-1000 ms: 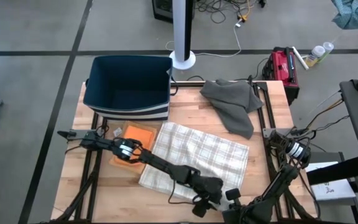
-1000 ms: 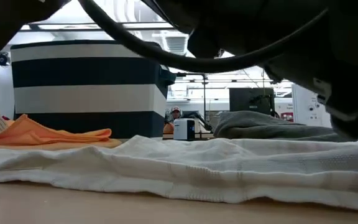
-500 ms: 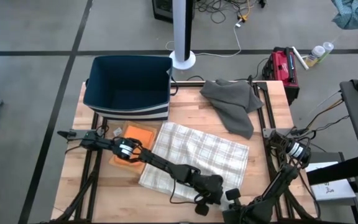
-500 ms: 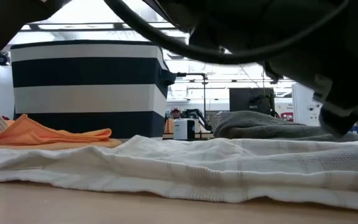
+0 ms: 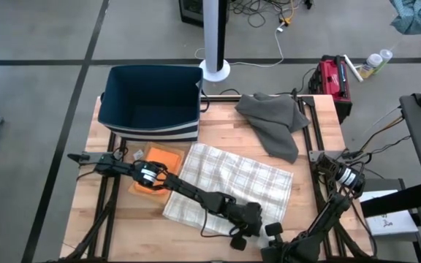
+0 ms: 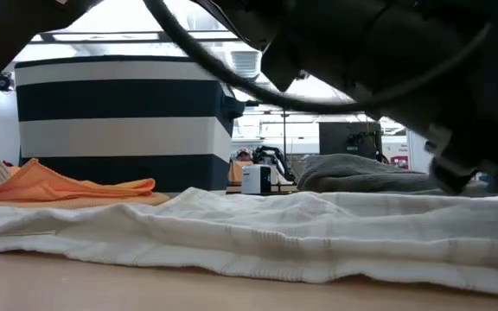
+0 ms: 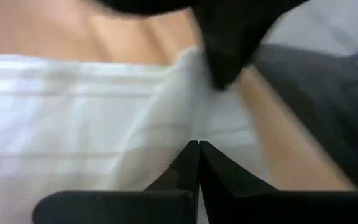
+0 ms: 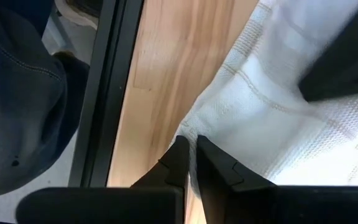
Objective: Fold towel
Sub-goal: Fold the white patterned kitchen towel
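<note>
White towel [image 5: 229,184], two grippers pinching.

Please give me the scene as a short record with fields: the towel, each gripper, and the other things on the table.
towel: white checked towel, spread flat on the table
left gripper: left gripper shut on the towel's near edge
right gripper: right gripper shut on a towel corner at the table's edge
bin: dark blue bin, far left
grey cloth: grey cloth, crumpled, far right
orange cloth: orange cloth, left of the towel
</note>
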Motion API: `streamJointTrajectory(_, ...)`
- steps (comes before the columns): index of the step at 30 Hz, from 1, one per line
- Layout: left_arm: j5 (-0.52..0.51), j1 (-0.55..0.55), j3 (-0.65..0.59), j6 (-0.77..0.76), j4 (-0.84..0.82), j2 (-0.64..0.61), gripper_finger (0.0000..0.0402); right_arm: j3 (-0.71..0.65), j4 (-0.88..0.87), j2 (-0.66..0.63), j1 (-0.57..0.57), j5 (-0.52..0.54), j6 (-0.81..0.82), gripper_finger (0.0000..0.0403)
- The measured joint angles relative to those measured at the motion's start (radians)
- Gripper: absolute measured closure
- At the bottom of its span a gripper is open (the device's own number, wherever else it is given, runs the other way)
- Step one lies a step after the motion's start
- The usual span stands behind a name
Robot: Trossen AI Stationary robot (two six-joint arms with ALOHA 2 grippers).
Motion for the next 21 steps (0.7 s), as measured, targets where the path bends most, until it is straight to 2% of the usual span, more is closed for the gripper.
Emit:
streamJointTrajectory(5,-0.055,-0.001,0.001,0.066,-0.065,0.0,0.0401,-0.006,0.003,0.0,0.0,0.008,0.005,0.0384)
streamJointTrajectory(9,-0.031,0.003,0.001,0.058,-0.101,-0.002,0.0401,-0.008,0.003,0.0,0.0,0.021,0.008,0.0384)
streamJointTrajectory(17,-0.015,0.006,-0.036,0.037,-0.055,-0.005,0.0401,0.013,-0.015,0.0,0.002,0.02,0.033,0.0384)
streamJointTrajectory(21,-0.015,0.006,-0.039,0.032,-0.052,-0.005,0.0401,0.07,-0.095,-0.008,0.002,0.021,0.074,0.0381)
